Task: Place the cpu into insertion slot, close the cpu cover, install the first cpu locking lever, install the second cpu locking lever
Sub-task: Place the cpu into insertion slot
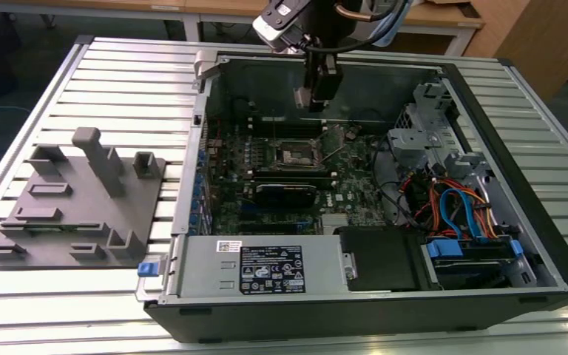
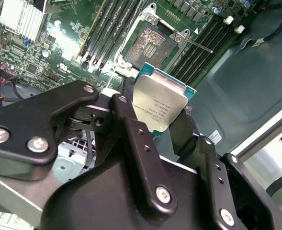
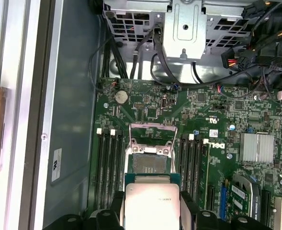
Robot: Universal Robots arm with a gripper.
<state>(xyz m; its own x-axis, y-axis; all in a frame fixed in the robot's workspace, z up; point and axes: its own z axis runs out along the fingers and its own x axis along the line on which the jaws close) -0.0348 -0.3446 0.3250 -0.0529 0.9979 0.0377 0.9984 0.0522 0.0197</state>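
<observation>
My gripper (image 1: 316,100) hangs inside the open computer case, above the green motherboard. It is shut on the cpu (image 2: 160,106), a flat square chip with a silver-grey top, held by its edges between the black fingers (image 2: 131,125). The insertion slot (image 2: 148,44) lies open and empty on the board, a short way beyond the chip in both wrist views. In the first wrist view the cpu (image 3: 152,201) sits just before the insertion slot (image 3: 149,162), and the cpu cover (image 3: 152,130) stands swung up at the slot's far side. A thin silver lever (image 2: 198,45) juts out beside the slot.
Long black memory slots (image 3: 109,163) flank the socket on both sides. The case walls (image 1: 521,185), a drive cage with cables (image 1: 442,170) and the power supply (image 1: 264,266) ring the board. A grey fixture plate (image 1: 77,200) lies on the slatted table at the exterior view's left.
</observation>
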